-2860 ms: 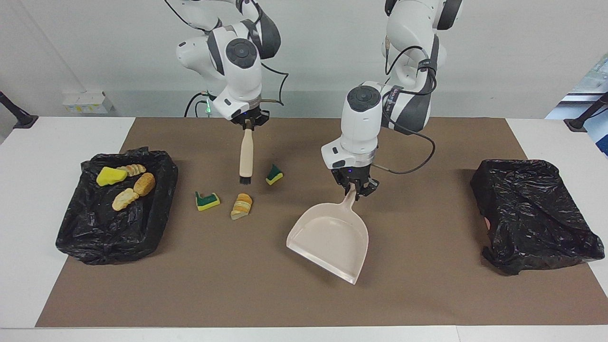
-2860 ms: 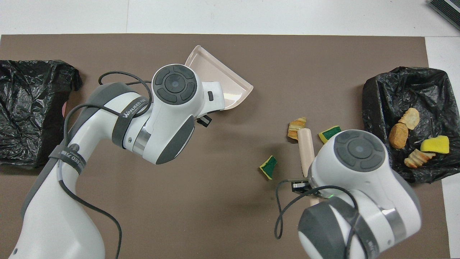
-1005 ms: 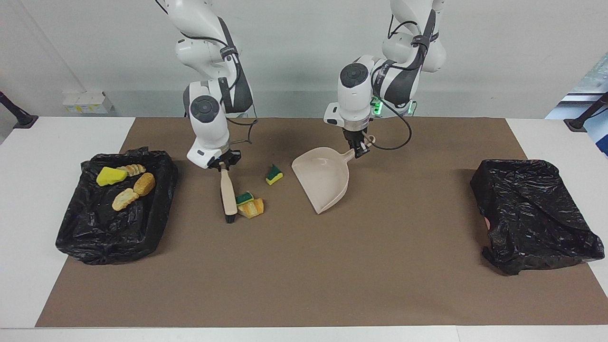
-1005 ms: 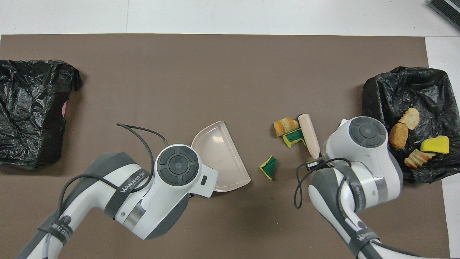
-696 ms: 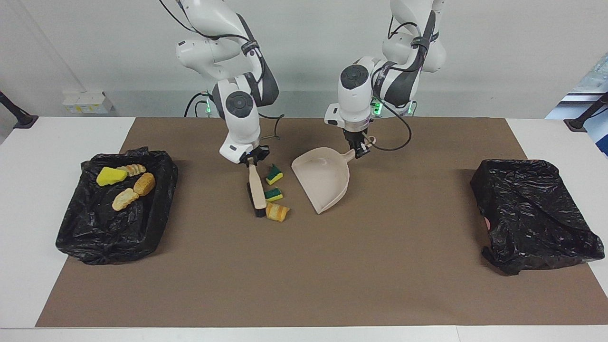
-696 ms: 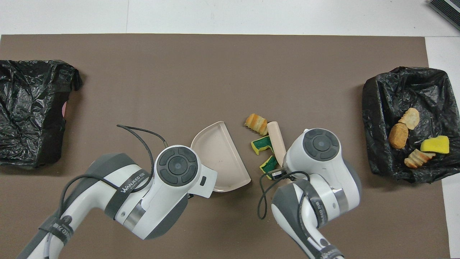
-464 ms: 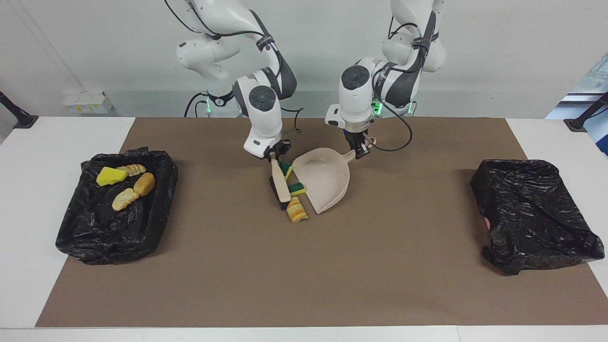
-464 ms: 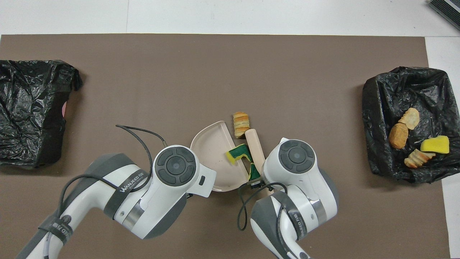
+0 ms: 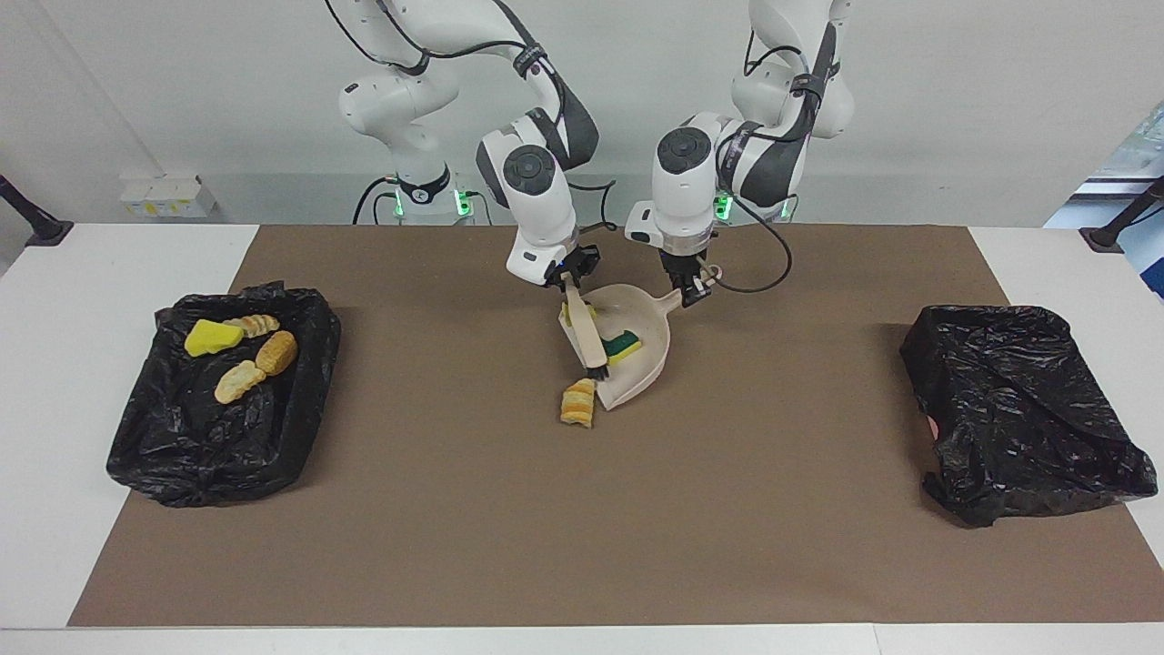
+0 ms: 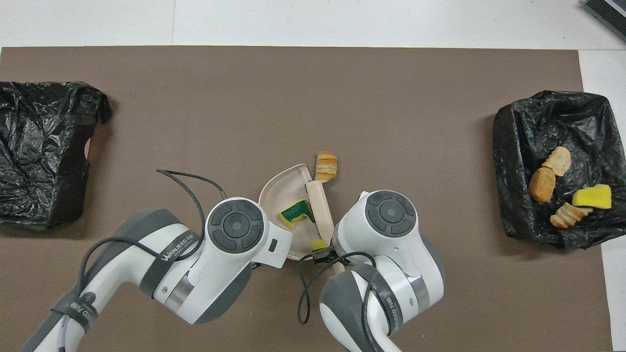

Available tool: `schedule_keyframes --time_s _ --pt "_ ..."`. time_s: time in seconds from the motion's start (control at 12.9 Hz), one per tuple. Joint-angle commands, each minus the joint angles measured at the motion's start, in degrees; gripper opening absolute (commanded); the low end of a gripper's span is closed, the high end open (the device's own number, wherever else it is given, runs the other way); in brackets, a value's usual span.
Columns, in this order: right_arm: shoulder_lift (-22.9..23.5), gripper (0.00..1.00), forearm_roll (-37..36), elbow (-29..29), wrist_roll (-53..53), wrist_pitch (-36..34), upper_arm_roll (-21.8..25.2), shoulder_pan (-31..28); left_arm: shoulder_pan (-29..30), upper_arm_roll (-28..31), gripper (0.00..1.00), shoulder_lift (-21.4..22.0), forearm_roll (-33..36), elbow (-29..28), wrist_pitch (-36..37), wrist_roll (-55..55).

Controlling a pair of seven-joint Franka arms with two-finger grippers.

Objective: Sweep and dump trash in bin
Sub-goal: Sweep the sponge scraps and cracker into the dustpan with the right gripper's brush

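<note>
Two sponge bits (image 9: 623,345) lie in the dustpan (image 9: 647,364), clamped at its handle by the left gripper (image 9: 689,293). Right gripper (image 9: 567,277) grips the brush (image 9: 587,335) over the pan's mouth. Bread chunk (image 9: 578,403) sits just outside; four scraps (image 9: 238,350) lie in the bin (image 9: 173,437).

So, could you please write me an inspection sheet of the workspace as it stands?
Surface: brown mat on a white table.
Job's things: two sponge bits in the dustpan; a bread chunk lies on the mat at its mouth; four scraps in the open bin.
Clutter: a second, bag-covered bin.
Grippers: left gripper shut on the dustpan handle; right gripper shut on the brush.
Cables: one loops off each wrist.
Surroundings: white wall, with a small white box by it, among other things.
</note>
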State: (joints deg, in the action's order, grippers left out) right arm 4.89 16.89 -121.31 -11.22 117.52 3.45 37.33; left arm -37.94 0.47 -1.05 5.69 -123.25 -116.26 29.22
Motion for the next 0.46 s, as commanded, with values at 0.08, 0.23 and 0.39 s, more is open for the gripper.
schedule_keyframes --time_s 0.08,0.23,0.39 --pt "-1.3 0.0 -1.0 4.5 0.3 -8.3 0.9 -3.4 1.6 0.2 0.0 1.7 0.4 -2.3 -1.4 -0.1" --pt "-1.2 0.0 -7.4 6.5 0.3 -10.2 0.8 -4.7 2.6 0.2 0.0 1.5 -0.3 -2.3 -1.3 -0.2" --pt "-1.1 0.0 -12.6 5.6 3.5 -9.3 0.8 -7.7 4.3 0.2 0.0 1.1 -0.5 -2.1 -1.3 -0.2"
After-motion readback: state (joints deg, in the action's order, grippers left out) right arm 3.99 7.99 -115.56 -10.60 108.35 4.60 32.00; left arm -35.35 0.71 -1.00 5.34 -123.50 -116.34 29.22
